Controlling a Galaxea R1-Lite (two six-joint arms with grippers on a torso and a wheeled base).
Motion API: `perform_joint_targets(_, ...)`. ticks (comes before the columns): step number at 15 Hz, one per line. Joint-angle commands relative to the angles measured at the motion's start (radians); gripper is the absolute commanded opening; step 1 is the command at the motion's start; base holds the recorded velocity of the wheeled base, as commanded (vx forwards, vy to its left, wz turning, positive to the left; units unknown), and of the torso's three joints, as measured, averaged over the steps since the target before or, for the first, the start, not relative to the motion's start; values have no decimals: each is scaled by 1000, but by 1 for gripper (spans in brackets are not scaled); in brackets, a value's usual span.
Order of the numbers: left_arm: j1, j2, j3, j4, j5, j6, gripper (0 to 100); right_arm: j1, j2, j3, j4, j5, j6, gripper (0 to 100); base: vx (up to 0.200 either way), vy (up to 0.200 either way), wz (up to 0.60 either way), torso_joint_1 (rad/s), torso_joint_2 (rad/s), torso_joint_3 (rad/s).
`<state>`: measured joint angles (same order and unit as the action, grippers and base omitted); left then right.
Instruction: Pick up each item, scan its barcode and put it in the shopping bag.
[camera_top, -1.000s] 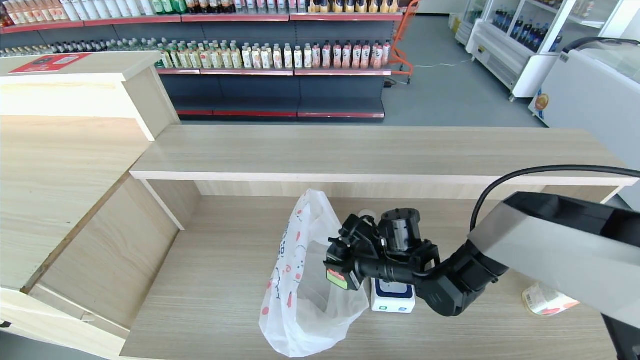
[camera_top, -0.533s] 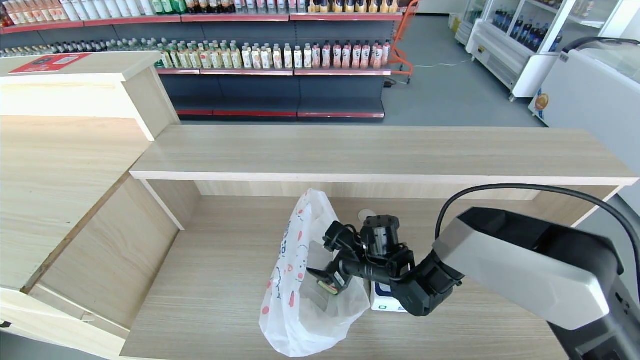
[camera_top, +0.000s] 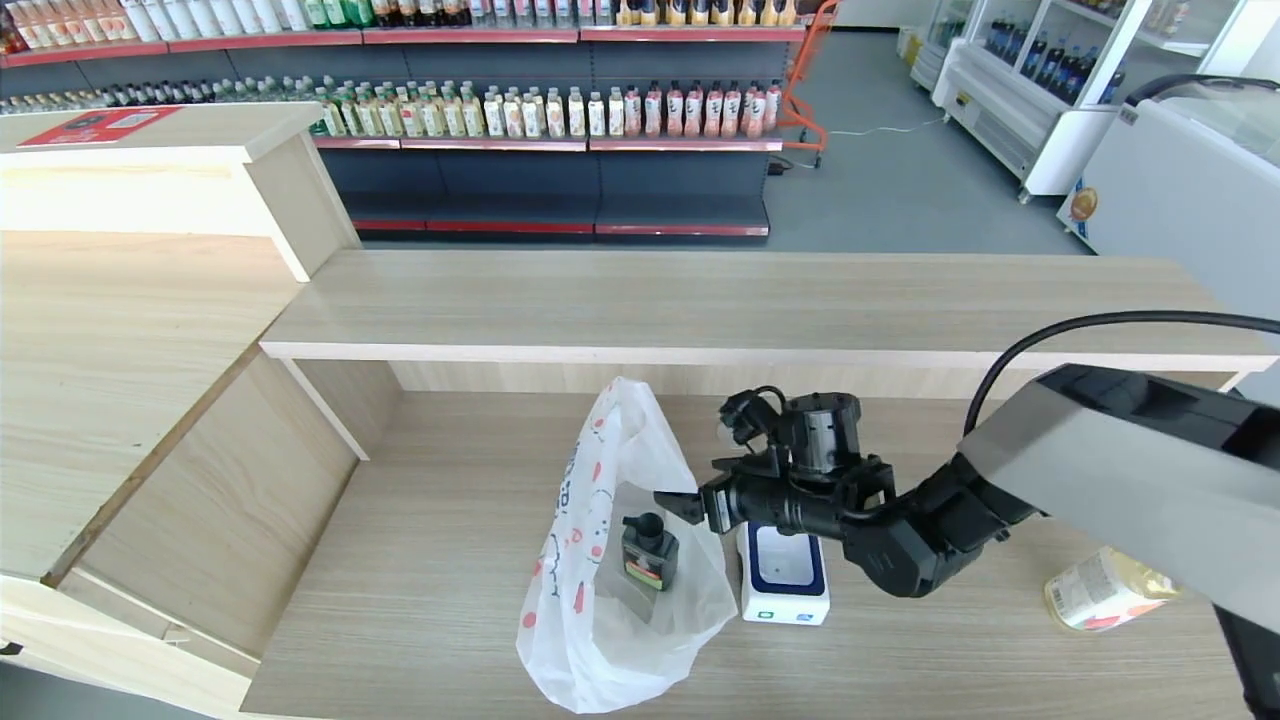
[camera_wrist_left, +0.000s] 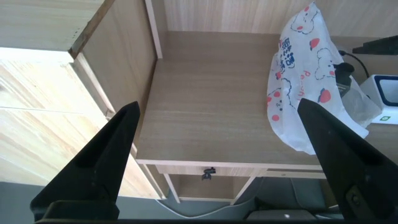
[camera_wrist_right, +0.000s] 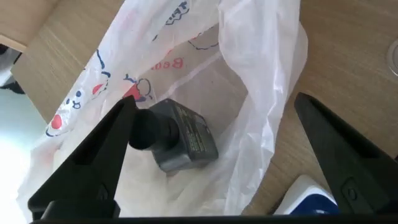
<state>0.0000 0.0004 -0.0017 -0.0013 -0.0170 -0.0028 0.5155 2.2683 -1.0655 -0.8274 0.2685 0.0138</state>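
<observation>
Bottle lying at right looks light, smooth, rollable; grip its middle. Right claw gapes wide, empty.

On the worktop the shopping bag stands near the middle with a small bottle resting inside it, and the scanner sits just beside the bag at its 3 o'clock. Farther out at 3 o'clock, well apart from the scanner, a second bottle lies on its side, and a raised ledge runs across at 12 o'clock behind them. The right end effector hangs over the bag's 3 o'clock rim.
</observation>
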Motion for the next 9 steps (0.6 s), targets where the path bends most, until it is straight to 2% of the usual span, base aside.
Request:
perform_joint_targets(1,0,0,0,0,0,0,100,-84,-196,76,48,0,103,100,0,0,0,0,0,0)
perform_joint_targets(4,0,0,0,0,0,0,100,-192,-455,286,67,0,115,100,0,0,0,0,0,0)
perform_joint_targets(7,0,0,0,0,0,0,100,-312,-823,440,278,-2,100,100,0,0,0,0,0,0)
perform_joint_targets(9,0,0,0,0,0,0,100,-354,-998,483,413,-3,92,100,0,0,0,0,0,0)
